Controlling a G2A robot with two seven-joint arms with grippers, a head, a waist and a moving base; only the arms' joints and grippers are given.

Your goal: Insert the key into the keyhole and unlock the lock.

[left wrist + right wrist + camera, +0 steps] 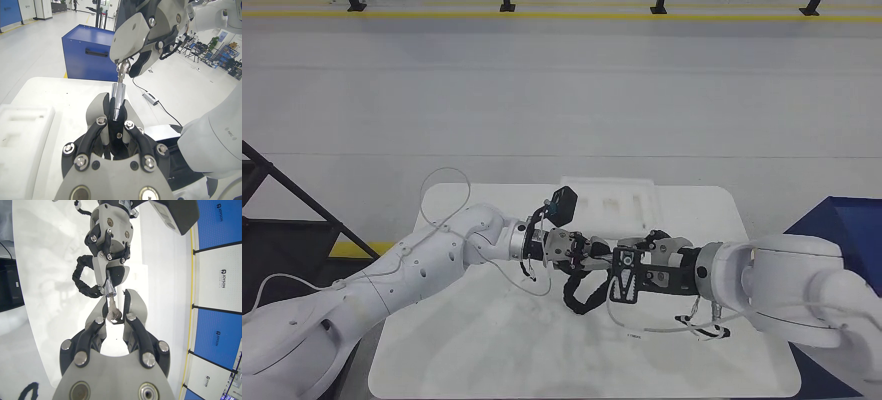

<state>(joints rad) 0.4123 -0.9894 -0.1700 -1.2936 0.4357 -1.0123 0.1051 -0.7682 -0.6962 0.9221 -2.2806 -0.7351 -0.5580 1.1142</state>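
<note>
Key tip in lock keyhole, only the lock gripped

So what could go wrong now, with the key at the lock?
The right gripper is open around the key's small head, so the key might slip out. The left gripper holds the shiny lock in mid-air by one end; a push slightly off line could tilt it or jam the key.

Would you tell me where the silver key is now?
The silver key is between the right hand's open fingers over the middle of the white table in the top view, its tip at the chrome cylindrical lock held by the left hand.
</note>
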